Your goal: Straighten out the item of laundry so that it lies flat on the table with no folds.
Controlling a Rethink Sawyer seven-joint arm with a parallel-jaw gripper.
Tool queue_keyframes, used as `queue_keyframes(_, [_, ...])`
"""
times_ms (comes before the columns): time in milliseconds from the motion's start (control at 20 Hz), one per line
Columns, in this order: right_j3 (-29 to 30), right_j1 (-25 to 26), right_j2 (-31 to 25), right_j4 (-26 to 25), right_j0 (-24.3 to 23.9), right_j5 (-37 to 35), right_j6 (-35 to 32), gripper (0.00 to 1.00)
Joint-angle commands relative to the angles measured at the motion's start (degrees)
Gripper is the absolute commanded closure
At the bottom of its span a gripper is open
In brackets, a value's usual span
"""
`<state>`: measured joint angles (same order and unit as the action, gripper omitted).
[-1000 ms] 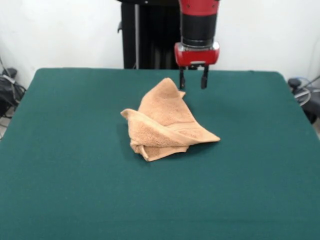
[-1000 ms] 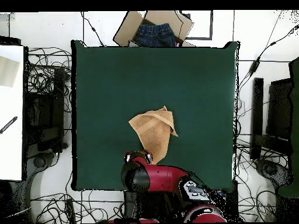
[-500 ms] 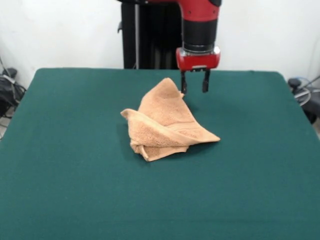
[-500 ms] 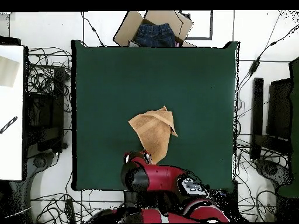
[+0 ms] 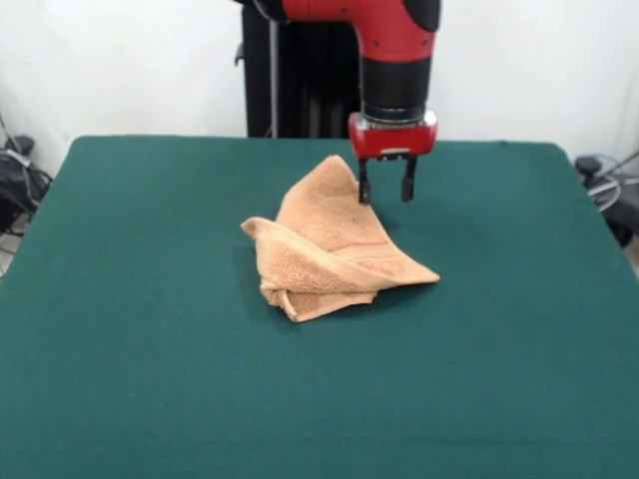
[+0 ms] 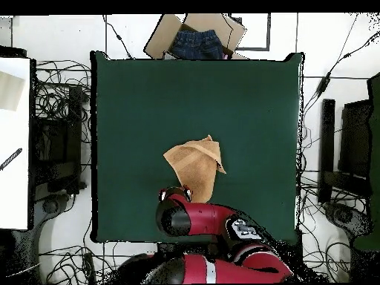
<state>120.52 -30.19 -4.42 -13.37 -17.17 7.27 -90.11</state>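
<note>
Change: over the last second I see the claw [image 5: 383, 190] come down from above the worktop's [image 5: 140, 329] far edge to the height of the towel's [image 5: 324, 244] raised peak; the towel itself has not shifted; I judge this an approach to a first grasp, with no straightening done yet
Towel: rumpled in a folded heap near the worktop's centre, in the front view; a blunt corner at its left, a thick doubled roll along the near edge, a pointed corner stretched out to the right, one woven band showing on the upper layer
Claw: fingers apart, holding nothing; its left finger sits just beside the peak's right slope, whether touching I cannot tell; the right finger hangs over bare green cloth
Overhead: the arm [image 6: 215, 223] covers the claw and the towel's [image 6: 194, 165] nearest tip
</note>
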Motion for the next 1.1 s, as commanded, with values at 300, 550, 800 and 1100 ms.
queue_keyframes(300, [-7.2,1.6,-3.5,-0.1,1.0,-3.2,-6.4,0.00])
queue_keyframes(550, [-10.2,5.2,-4.2,-0.7,0.0,-2.9,-5.5,0.00])
queue_keyframes(800, [-11.9,6.7,-5.7,-1.5,-1.6,-3.9,-4.7,0.00])
queue_keyframes(1100, [-13.4,5.6,-7.0,-1.9,-2.6,-7.5,-2.8,0.00])
